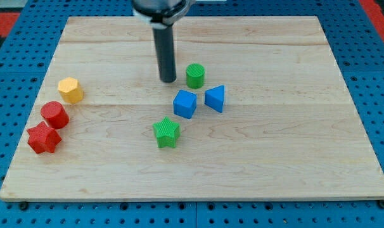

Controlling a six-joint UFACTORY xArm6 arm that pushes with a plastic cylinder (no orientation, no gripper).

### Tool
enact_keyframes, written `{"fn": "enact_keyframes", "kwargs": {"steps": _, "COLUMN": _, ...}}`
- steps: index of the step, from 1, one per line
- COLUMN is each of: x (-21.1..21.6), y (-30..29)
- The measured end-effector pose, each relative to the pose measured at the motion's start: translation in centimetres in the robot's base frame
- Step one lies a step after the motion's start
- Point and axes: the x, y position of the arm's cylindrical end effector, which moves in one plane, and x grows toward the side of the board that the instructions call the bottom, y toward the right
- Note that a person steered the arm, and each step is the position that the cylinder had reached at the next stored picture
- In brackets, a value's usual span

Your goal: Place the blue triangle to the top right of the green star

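The blue triangle (215,98) lies on the wooden board right of centre. The green star (166,132) lies below and to its left. A blue cube (185,103) sits between them, just left of the triangle and up-right of the star. My tip (168,80) hangs just over the bare board, to the upper left of the cube, to the upper left of the triangle and just left of a green cylinder (195,75). It touches no block.
A yellow hexagonal block (70,89), a red cylinder (54,114) and a red star (42,138) lie in a cluster at the view's left edge of the board (274,164). A blue pegboard surrounds the board.
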Motion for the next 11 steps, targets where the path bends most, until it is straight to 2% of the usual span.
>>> {"fn": "enact_keyframes", "kwargs": {"steps": 1, "x": -2.0, "y": 4.3}}
{"fn": "enact_keyframes", "kwargs": {"steps": 2, "x": 3.7, "y": 6.3}}
{"fn": "enact_keyframes", "kwargs": {"steps": 3, "x": 6.2, "y": 6.8}}
{"fn": "enact_keyframes", "kwargs": {"steps": 4, "x": 6.1, "y": 7.0}}
{"fn": "enact_keyframes", "kwargs": {"steps": 5, "x": 3.5, "y": 7.9}}
{"fn": "enact_keyframes", "kwargs": {"steps": 6, "x": 4.2, "y": 15.6}}
{"fn": "enact_keyframes", "kwargs": {"steps": 7, "x": 6.9, "y": 18.9}}
{"fn": "enact_keyframes", "kwargs": {"steps": 10, "x": 10.1, "y": -2.0}}
{"fn": "enact_keyframes", "kwargs": {"steps": 11, "x": 9.0, "y": -0.9}}
